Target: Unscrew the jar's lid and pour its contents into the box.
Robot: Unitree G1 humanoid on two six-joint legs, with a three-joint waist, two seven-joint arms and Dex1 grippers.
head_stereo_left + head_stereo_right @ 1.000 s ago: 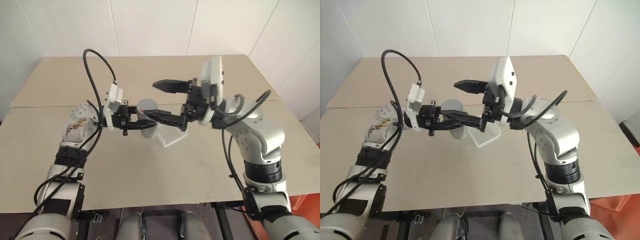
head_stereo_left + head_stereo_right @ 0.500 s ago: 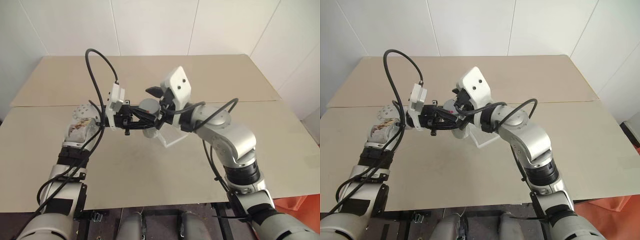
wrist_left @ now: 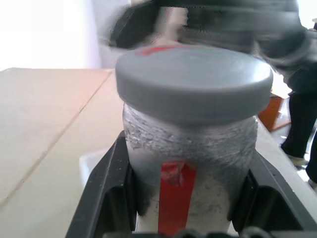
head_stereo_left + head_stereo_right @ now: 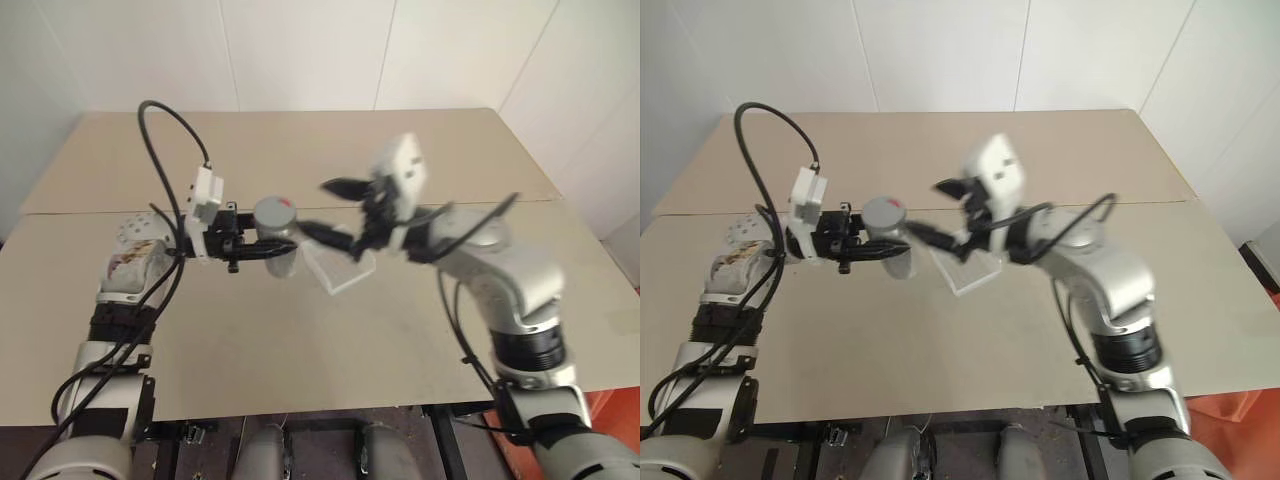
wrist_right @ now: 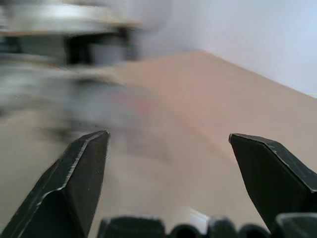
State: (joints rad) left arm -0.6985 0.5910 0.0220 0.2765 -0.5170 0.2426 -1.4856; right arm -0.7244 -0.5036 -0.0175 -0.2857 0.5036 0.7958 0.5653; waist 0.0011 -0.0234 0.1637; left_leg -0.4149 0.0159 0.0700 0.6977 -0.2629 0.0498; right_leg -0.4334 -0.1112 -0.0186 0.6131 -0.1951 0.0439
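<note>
Unscrewing under way: lid still seated on jar, held above the table, just beside the box. Best to keep the jar upright and steady, bring the right gripper down square over the lid, close evenly on the rim, then twist without tilting. Left gripper clamped tight on the jar body, one finger on each side below the lid. Right gripper spread wide, holding nothing, touching nothing, hovering just beyond the lid over the box. Contents hidden under the lid.
</note>
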